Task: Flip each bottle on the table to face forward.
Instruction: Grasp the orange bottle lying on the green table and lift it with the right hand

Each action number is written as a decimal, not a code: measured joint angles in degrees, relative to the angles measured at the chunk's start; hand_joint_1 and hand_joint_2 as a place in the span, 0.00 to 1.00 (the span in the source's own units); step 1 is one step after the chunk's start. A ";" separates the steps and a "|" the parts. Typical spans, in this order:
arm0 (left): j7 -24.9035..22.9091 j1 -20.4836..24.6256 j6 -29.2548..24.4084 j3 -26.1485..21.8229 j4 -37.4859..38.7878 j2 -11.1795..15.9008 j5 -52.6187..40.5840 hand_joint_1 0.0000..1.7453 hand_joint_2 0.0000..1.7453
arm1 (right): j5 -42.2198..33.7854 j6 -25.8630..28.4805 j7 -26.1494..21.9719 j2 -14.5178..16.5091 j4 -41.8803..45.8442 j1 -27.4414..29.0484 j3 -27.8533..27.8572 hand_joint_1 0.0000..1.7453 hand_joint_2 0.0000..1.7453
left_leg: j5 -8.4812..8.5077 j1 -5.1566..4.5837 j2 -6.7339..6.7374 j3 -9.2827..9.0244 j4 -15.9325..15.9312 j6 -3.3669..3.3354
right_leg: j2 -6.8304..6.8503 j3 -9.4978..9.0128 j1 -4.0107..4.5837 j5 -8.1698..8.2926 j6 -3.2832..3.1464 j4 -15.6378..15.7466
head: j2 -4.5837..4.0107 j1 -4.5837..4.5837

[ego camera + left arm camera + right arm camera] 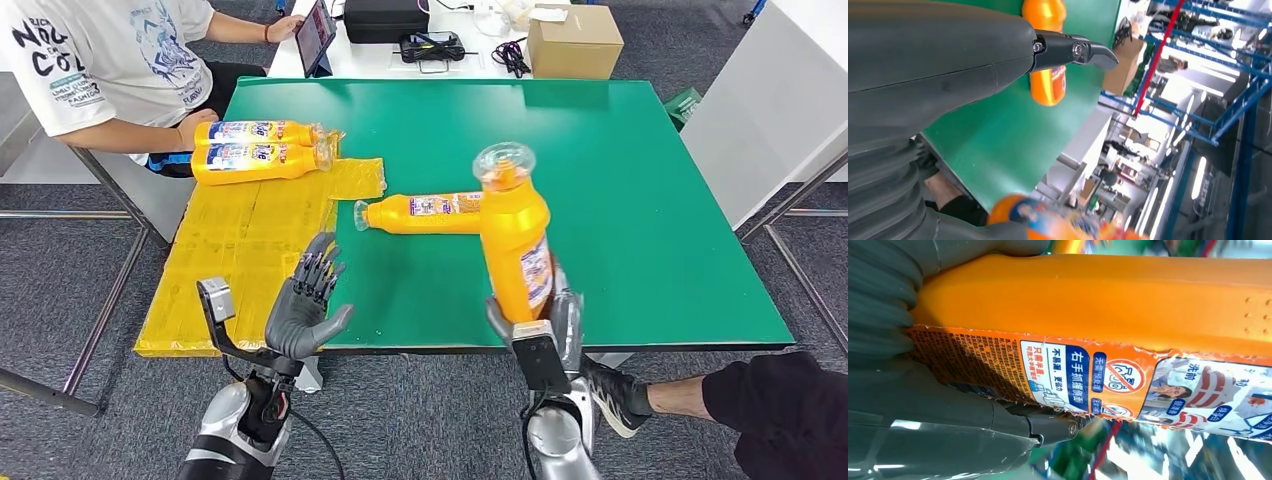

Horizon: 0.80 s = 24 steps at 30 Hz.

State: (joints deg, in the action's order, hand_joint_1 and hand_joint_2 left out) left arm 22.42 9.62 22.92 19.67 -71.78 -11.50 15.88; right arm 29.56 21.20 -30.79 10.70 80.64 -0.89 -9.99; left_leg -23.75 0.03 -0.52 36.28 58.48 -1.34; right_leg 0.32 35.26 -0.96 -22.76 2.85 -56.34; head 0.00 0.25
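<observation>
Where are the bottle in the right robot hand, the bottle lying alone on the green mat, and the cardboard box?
held bottle (513, 240), head view, orange body below the neck
lying bottle (420, 213), head view, middle of its body
cardboard box (574, 42), head view, front face

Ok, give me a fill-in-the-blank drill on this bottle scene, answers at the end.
1. The right hand holds an orange bottle in the ___ position.
2. The left hand holds ___.
3. Two bottles lie side by side on the ___ sheet.
4. One bottle lies alone on the ___ mat.

Answers: upright; nothing; yellow; green
</observation>
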 joint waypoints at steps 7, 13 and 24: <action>0.09 -0.36 1.17 2.34 -0.46 0.91 0.54 0.00 1.00 | 1.90 -3.12 -0.66 1.44 -7.89 -0.33 -5.49 1.00 1.00 | 0.00 0.03 0.00 0.00 0.00 0.01 | 0.00 0.01 0.02 0.00 0.00 -0.01 | 0.00 -0.01; -0.11 -0.35 1.96 4.68 -0.46 1.26 -0.66 0.00 1.00 | 3.50 -5.26 0.06 2.14 -12.55 -2.32 -9.94 1.00 1.00 | 0.01 0.02 0.00 0.00 0.00 0.00 | 0.00 0.01 0.01 0.00 0.00 0.00 | 0.00 -0.01; -0.33 -0.14 2.28 6.43 -0.44 1.77 -1.89 0.00 1.00 | 5.67 -7.20 1.39 3.27 -20.68 -5.92 -15.62 1.00 1.00 | 0.01 0.03 0.01 -0.01 0.00 0.01 | -0.01 0.03 0.02 0.00 0.00 -0.01 | 0.00 0.00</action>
State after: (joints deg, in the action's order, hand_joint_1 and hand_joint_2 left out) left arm 22.09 9.48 25.20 26.10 -72.22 -9.73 13.99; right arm 35.23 13.99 -29.40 13.97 59.96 -6.81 -25.61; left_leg -23.74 0.06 -0.51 36.27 58.48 -1.33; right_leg 0.31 35.29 -0.94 -22.76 2.85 -56.35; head 0.00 0.25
